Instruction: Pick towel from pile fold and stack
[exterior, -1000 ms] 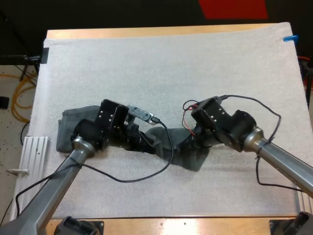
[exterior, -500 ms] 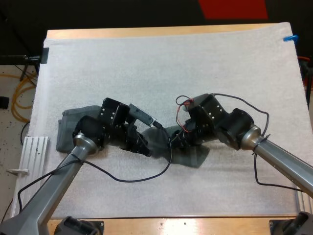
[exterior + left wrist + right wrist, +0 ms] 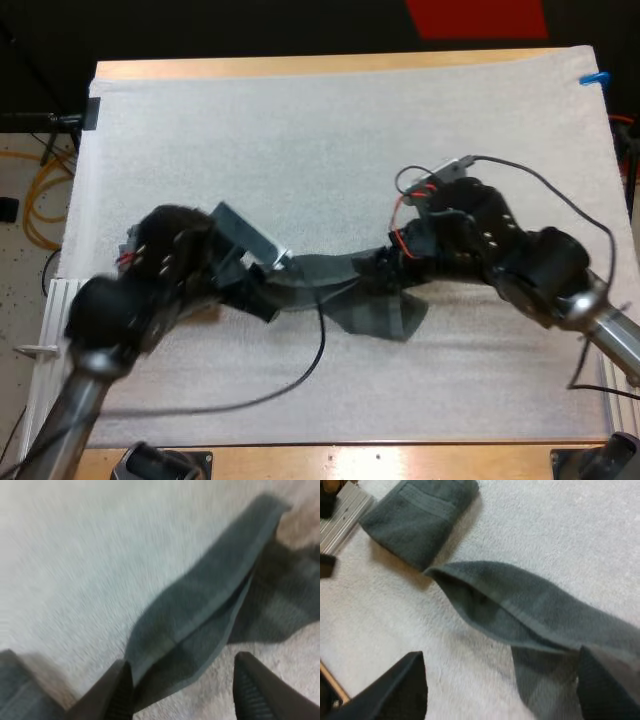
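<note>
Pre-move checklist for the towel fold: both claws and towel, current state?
1. Left claw empty: ok, its fingers stand apart and are not clamping.
2. Right claw empty: ok, its fingers stand apart.
3. Towel clear of both claws: cannot tell, its ends run right up to one finger of each.
4. Towel flat on the mat: not ok, it sits as a humped, twisted strip between the claws.
5. Folded towel tidy at the mat's left side: ok.
</note>
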Robot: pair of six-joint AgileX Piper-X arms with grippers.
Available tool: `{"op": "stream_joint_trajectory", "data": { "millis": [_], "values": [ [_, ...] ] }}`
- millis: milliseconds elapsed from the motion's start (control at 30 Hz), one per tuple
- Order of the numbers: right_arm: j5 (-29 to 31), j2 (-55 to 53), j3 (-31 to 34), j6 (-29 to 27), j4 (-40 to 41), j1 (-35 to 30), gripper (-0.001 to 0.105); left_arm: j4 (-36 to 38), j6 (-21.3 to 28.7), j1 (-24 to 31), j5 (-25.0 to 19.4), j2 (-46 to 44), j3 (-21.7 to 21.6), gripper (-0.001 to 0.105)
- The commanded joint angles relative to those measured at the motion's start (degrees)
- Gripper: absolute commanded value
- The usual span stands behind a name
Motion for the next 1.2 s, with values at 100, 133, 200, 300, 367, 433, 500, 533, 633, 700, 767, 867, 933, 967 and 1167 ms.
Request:
{"op": "stream_joint_trajectory", "data": {
  "millis": [100, 133, 200, 300, 367, 433, 500, 533, 633, 700, 767, 867, 933, 967, 1167],
  "values": [
    [0.55, -1.56, -0.40, -0.64, 5.67, 0.07, 0.062, 2.07, -2.65, -0.16, -0.77, -6.11, -0.29, 0.044],
    [1.25, -1.55, -0.40, -0.24, 6.41, 0.07, 0.062, 2.80, -2.99, -0.16, -0.61, -7.25, -0.29, 0.044],
    [2.58, -1.26, 0.15, 0.33, 7.13, 0.07, 0.062, 4.36, -3.01, -0.16, 0.11, -8.45, -0.29, 0.044],
    [6.02, -0.84, 2.62, 2.19, 7.68, -0.08, 0.062, 7.12, -4.20, -0.16, 0.67, -9.42, -0.29, 0.044],
    [7.60, -0.31, 4.53, 2.24, 7.33, -0.08, 0.062, 8.41, -4.58, -0.16, 0.91, -9.40, -0.29, 0.044],
    [7.84, 0.83, 7.19, 2.24, 5.51, -0.08, 0.062, 9.43, -4.69, -0.16, 2.91, -9.40, -0.29, 0.044],
    [7.84, 2.16, 9.26, 2.24, 3.53, -0.08, 0.062, 9.21, -5.25, -0.16, 5.30, -9.40, 0.05, 0.044],
    [7.84, 3.35, 10.37, 2.36, 2.61, -0.08, 0.062, 9.09, -5.43, -0.16, 6.35, -9.40, 0.28, 0.044],
    [7.47, 6.78, 12.54, 2.71, 0.60, -0.40, 0.062, 9.10, -5.93, -0.16, 7.31, -9.40, 0.75, 0.044],
    [6.59, 9.05, 13.26, 3.61, -0.40, -0.88, 0.062, 9.10, -6.28, -0.16, 7.30, -9.40, 1.26, 0.044],
    [5.42, 11.54, 13.32, 3.66, -0.97, -1.41, 0.062, 9.10, -6.27, -0.16, 7.52, -9.40, 1.97, 0.044],
    [3.66, 14.59, 13.32, 3.28, -3.62, -1.42, 0.062, 9.10, -6.66, -0.16, 7.52, -9.40, 3.76, 0.044],
    [1.29, 16.76, 13.32, 3.40, -6.79, -1.42, 0.062, 9.10, -6.71, -0.16, 7.75, -9.40, 5.29, 0.044],
    [0.10, 17.35, 13.32, 3.40, -7.49, -1.42, 0.062, 9.10, -6.92, -0.16, 7.86, -9.40, 5.77, 0.044],
    [-3.79, 22.33, 13.32, 4.30, -11.33, -1.42, 0.062, 9.10, -7.42, -0.16, 7.92, -9.40, 7.74, 0.044]
  ]
}}
